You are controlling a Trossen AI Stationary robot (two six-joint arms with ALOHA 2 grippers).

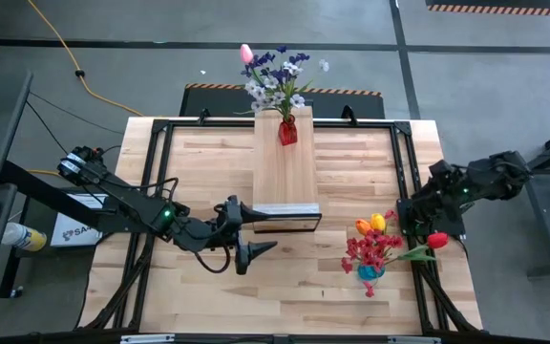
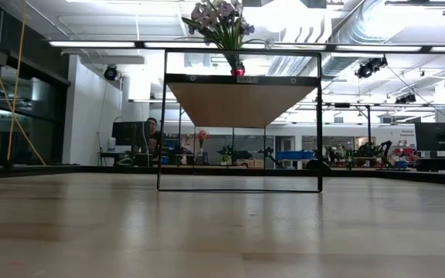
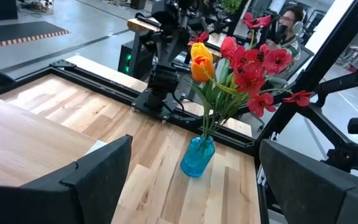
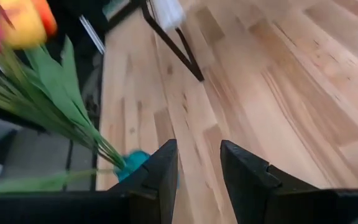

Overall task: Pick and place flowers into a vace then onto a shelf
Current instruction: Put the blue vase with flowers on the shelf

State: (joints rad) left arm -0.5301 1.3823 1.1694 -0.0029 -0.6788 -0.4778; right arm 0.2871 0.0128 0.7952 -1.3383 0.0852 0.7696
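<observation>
Jaws wide, the left gripper (image 1: 248, 232) faces the blue vase (image 1: 369, 280) of tulips and red sprays (image 1: 375, 247), stems upright, near the table's front-right corner; right gripper (image 1: 416, 222), narrow and empty, sits nearer; shelf (image 1: 284, 172) beyond.

I see red, orange and yellow flowers (image 1: 375, 244) standing upright in a blue vase (image 1: 369, 277) on the tabletop's right side. A red vase (image 1: 287, 130) of purple, white and pink blooms (image 1: 275, 72) stands on the shelf (image 1: 285, 172), at its far end.
</observation>
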